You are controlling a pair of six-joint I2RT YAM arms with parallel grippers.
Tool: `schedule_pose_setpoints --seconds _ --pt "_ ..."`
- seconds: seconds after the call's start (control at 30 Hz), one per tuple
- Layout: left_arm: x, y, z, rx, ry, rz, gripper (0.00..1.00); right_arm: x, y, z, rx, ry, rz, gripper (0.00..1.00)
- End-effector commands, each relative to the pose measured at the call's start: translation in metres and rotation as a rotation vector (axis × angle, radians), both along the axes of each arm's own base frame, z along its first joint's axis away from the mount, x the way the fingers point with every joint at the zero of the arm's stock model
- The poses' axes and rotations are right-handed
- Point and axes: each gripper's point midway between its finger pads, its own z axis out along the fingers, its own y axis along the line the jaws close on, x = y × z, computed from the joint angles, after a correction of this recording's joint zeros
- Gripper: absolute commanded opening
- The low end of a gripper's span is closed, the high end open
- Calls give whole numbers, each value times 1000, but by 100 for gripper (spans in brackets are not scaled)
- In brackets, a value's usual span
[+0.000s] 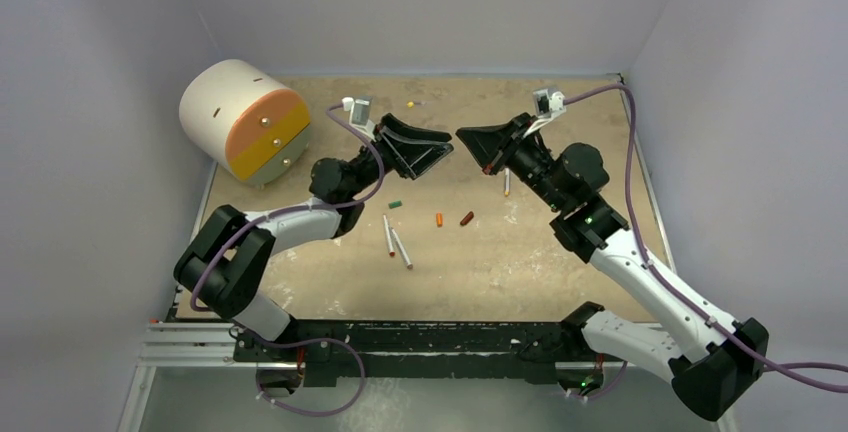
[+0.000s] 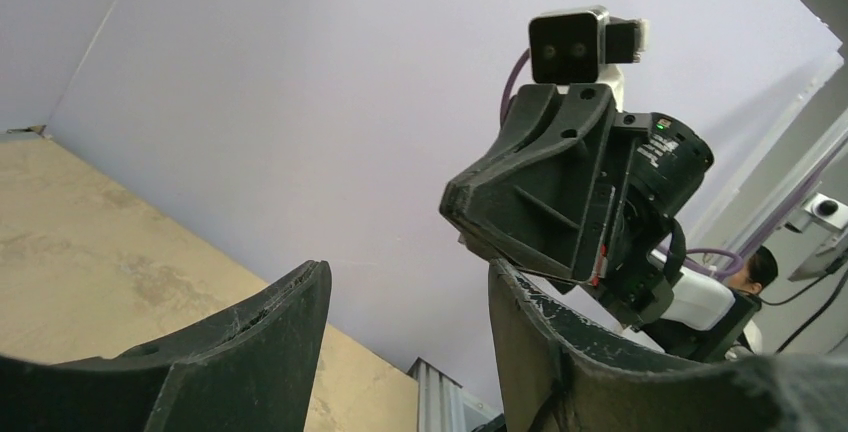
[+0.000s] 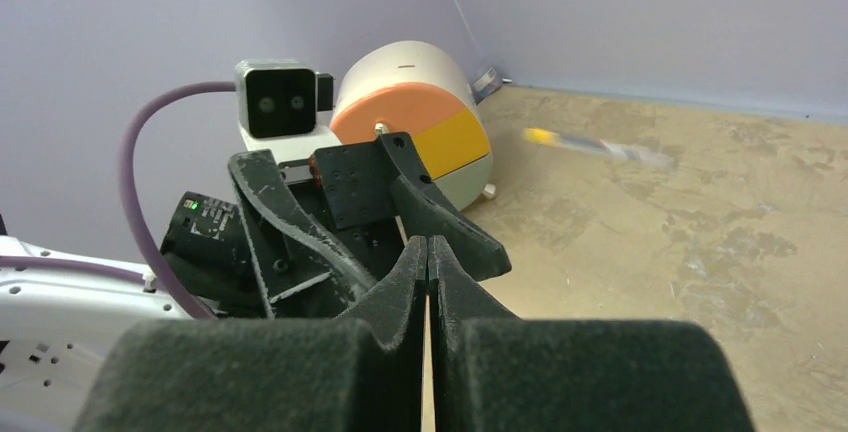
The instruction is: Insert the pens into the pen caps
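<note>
Two white pens [image 1: 388, 235] [image 1: 402, 249] lie side by side on the tan table, and a third pen [image 1: 506, 182] lies beside the right arm. A yellow-ended pen [image 3: 590, 145] lies near the back wall. A green cap [image 1: 395, 204], an orange cap [image 1: 439, 219] and a dark red-brown cap [image 1: 467, 218] lie between them. My left gripper [image 1: 443, 149] [image 2: 408, 270] is open and empty, raised above the table. My right gripper [image 1: 461, 135] [image 3: 427, 244] is shut with nothing seen between its jaws. It faces the left one tip to tip, a small gap apart.
A white drum with an orange and yellow face [image 1: 245, 120] [image 3: 410, 122] lies at the back left. Lilac walls close in the table [image 1: 560, 272] on the back and both sides. A metal rail [image 1: 200, 337] runs along the near edge.
</note>
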Motion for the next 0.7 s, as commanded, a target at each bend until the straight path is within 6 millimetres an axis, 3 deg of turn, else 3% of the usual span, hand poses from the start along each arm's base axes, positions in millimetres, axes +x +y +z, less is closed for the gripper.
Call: schedule_pose_setpoints --seconds 0.0,0.17,0.37,0.53,0.6,0.67 --pt "5 8 28 -66 -74 45 58 -9 -2 31 39 -76 17 0" --pt "4 9 26 -55 -79 34 58 -2 -1 18 25 -49 1 0" --pt "8 27 35 -68 -96 91 58 17 -3 2 -11 -19 -68 0" --pt "52 32 29 107 -59 305 58 33 3 -12 -38 6 -90 3" --pt "70 34 22 201 -64 393 58 37 2 -16 -43 14 -110 14" --pt "102 43 8 345 -59 542 58 42 -1 -21 -52 26 -138 27"
